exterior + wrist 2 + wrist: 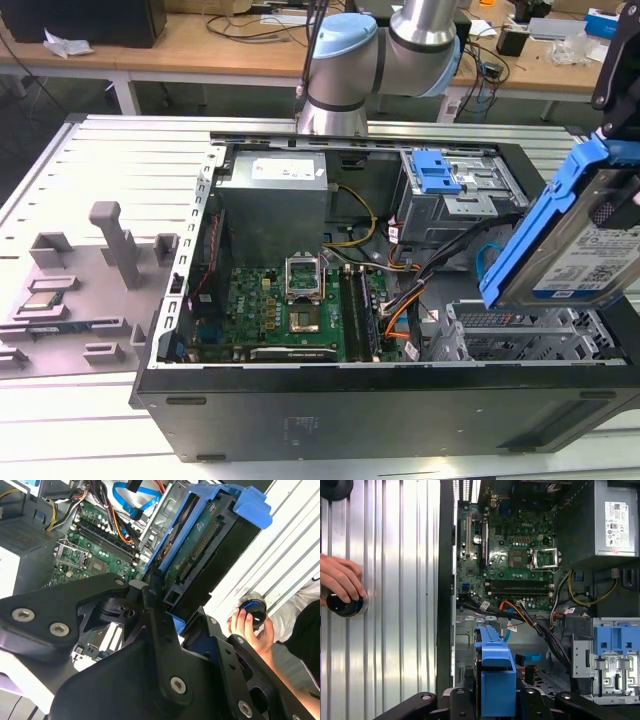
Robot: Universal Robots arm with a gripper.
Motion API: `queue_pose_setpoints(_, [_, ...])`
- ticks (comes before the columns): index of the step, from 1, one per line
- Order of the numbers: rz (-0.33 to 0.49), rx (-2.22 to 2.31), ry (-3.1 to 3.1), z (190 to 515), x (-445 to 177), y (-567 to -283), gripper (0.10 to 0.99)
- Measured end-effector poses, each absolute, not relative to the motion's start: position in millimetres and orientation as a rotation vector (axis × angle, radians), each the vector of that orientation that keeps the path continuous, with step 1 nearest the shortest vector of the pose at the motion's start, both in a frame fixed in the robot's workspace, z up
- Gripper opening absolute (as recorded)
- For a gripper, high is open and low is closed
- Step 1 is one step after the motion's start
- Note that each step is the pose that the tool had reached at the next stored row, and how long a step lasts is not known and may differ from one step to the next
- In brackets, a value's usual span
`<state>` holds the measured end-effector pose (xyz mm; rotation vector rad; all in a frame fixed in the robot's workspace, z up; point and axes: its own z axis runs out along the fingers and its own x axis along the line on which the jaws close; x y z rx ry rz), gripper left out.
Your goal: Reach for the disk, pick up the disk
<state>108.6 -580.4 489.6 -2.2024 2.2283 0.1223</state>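
Blue-framed and silver, the one disk (580, 245) hangs tilted above the open computer case (330, 415), over its edge at the exterior view's right. The single gripper (167, 612) has its black fingers (155, 630) closed on the disk's carrier frame. One person's hand (340, 580) rests on a dark knob (344, 605) on the ribbed metal table (395, 605) beside the case.
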Motion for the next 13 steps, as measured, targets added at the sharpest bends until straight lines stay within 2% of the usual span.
queue_pose_setpoints(13, [0.129,-2.205,2.231,475.3,118.3,-580.4,0.369])
